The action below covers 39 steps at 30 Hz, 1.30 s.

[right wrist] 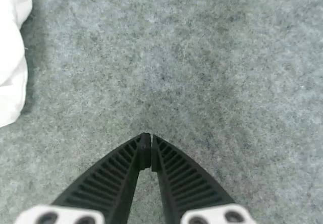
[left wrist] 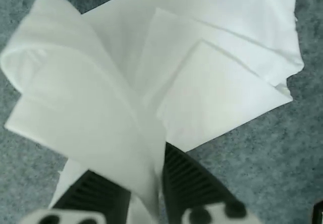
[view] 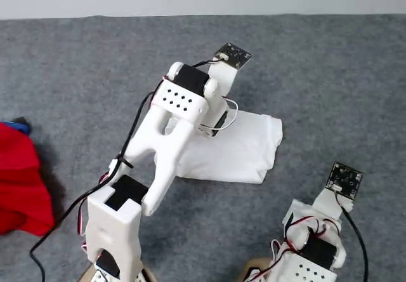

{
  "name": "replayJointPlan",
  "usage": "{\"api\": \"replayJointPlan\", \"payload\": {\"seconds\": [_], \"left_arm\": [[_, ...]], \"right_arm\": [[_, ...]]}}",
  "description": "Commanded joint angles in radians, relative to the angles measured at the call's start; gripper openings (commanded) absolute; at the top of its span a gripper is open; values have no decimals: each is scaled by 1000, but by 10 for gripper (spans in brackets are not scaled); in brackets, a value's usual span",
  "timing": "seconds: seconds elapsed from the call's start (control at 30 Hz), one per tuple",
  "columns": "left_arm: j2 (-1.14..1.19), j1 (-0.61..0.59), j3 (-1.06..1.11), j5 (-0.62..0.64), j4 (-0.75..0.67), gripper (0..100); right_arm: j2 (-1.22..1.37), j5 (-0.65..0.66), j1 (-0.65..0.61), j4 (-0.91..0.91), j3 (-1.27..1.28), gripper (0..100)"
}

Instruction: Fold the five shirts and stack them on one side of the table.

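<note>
Where pinched up in a fold by the left gripper (left wrist: 150,173), clamped on it, hangs over the rest of the white shirt (view: 244,152), spread on the grey worktop (view: 330,66), long axis crosswise. Farther off, beside its edge: right gripper (right wrist: 147,151), closed, empty. Well apart at an edge: red shirt (view: 19,187).

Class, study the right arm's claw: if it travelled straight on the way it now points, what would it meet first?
Most likely the bare grey table, since the right claw aims down at it. The white shirt lies aside.
</note>
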Motion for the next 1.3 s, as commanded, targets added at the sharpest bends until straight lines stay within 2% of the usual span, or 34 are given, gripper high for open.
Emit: {"api": "replayJointPlan", "payload": {"seconds": [0.0, 0.23, 0.67, 1.0, 1.27], "left_arm": [[-64, 26, -36, 9, 20, 5], [-58, 101, -38, 9, 17, 6], [-55, 110, -38, 9, -71, 6], [-51, 195, -73, 40, -130, 6], [110, 210, -166, 55, -127, 6]], "right_arm": [[-12, -5, 12, -12, 15, 10], [-12, -5, 12, -12, 15, 10], [-12, -5, 12, -12, 15, 10], [-12, -5, 12, -12, 15, 10], [-12, -5, 12, -12, 15, 10]]}}
